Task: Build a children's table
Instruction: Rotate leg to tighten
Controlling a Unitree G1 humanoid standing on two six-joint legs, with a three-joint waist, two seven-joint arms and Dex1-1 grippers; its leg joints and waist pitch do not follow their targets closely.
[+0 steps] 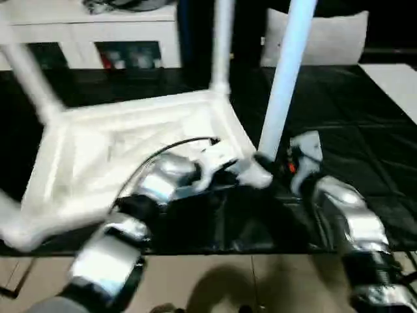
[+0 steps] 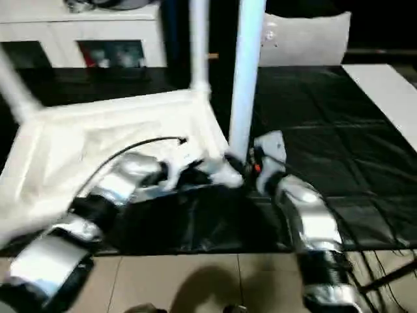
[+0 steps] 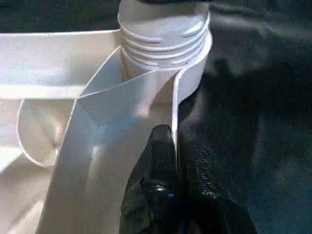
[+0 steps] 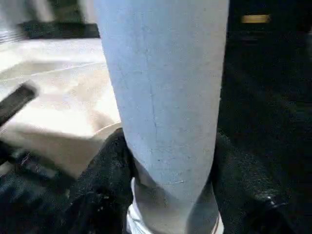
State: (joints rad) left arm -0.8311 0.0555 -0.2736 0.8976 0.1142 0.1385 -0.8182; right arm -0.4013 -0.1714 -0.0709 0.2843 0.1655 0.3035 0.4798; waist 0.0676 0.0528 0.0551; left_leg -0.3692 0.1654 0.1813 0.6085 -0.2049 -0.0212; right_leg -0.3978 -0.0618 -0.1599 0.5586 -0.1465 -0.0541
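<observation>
Leg going into the corner socket

My right end effector clamps the leg; my left end effector pinches the tabletop rim at 4 o'clock.

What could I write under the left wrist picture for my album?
The left gripper pinches the rim of the upside-down white table top beside the corner socket holding a threaded leg end.

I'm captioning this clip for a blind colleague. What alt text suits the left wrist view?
A black left gripper pinches the white rim wall of the upturned table top, one of its fingers inside the rim. Just beyond, the threaded end of a leg sits in the corner socket, over a black mat.
</observation>
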